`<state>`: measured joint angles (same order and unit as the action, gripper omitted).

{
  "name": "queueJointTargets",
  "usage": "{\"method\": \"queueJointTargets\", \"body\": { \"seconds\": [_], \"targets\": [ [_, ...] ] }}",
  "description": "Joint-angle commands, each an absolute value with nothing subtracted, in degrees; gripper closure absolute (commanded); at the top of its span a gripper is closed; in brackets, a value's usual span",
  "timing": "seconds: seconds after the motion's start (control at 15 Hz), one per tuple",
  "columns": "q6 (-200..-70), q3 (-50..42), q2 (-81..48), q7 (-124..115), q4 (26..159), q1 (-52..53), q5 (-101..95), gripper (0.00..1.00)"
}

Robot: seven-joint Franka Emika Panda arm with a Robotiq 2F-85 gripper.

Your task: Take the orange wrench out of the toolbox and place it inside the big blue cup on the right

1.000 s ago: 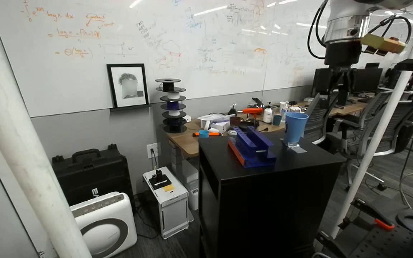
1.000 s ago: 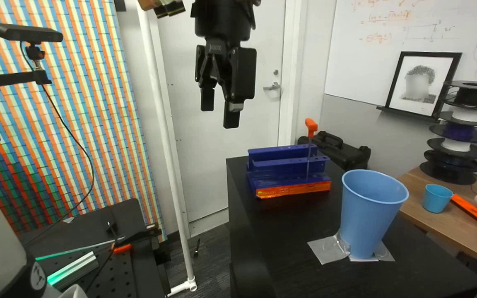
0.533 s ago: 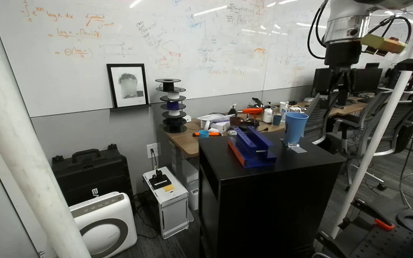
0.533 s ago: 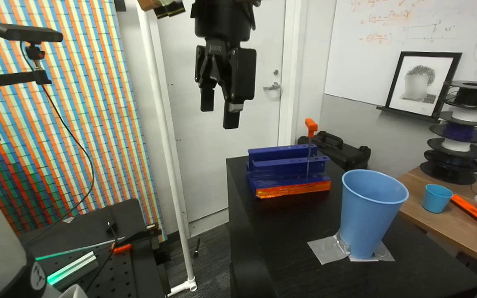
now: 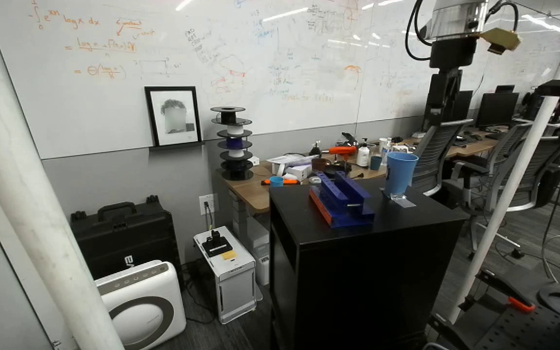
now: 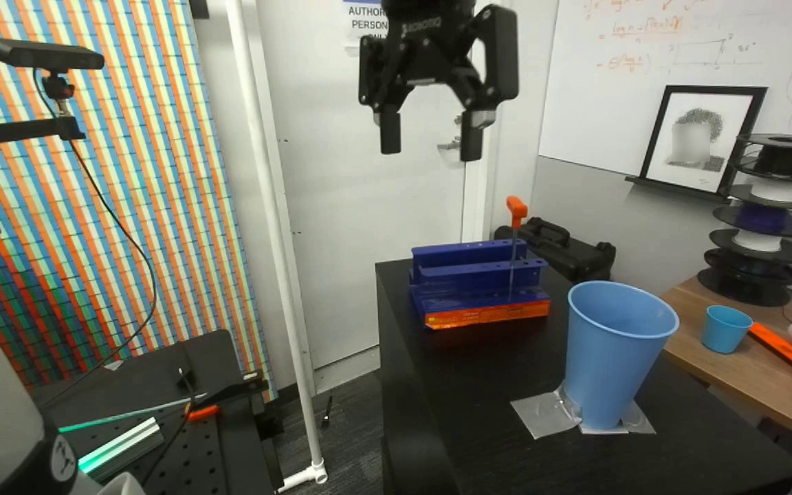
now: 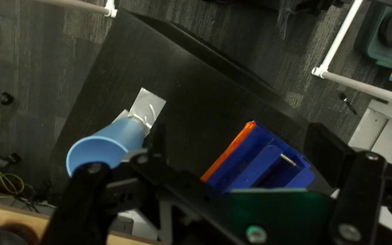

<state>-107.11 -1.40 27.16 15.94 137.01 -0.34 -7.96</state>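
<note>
The orange wrench (image 6: 517,207) has an orange T-handle and a thin shaft. It stands upright in the blue toolbox (image 6: 475,278); its handle (image 5: 342,151) shows above the toolbox in an exterior view. In the wrist view it is hidden behind the gripper. The toolbox (image 7: 250,163) has an orange strip along one side. The big blue cup (image 6: 612,371) stands upright beside it, also seen in an exterior view (image 5: 400,173) and the wrist view (image 7: 124,134). My gripper (image 6: 430,135) is open and empty, high above the toolbox, touching nothing.
Both stand on a black cabinet top (image 6: 465,385); grey tape (image 6: 546,414) lies at the cup's base. A wooden desk (image 5: 250,187) with a small blue cup (image 5: 276,181) and spools (image 5: 235,146) adjoins. A white pole (image 6: 276,227) rises beside the cabinet.
Between half a second ago and now, my gripper has moved sideways and up and turned, so both fingers show spread apart. The wrench, toolbox and cup have not moved.
</note>
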Motion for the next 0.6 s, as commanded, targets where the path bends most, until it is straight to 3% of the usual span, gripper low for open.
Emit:
{"method": "queueJointTargets", "body": {
  "seconds": [0.0, 0.53],
  "targets": [
    [-107.0, -4.2, 17.1, 27.6, 125.5, 1.4, -10.2, 0.00],
    [-109.1, -2.3, -4.5, 50.2, 107.8, 2.0, -8.0, 0.00]
  ]
}}
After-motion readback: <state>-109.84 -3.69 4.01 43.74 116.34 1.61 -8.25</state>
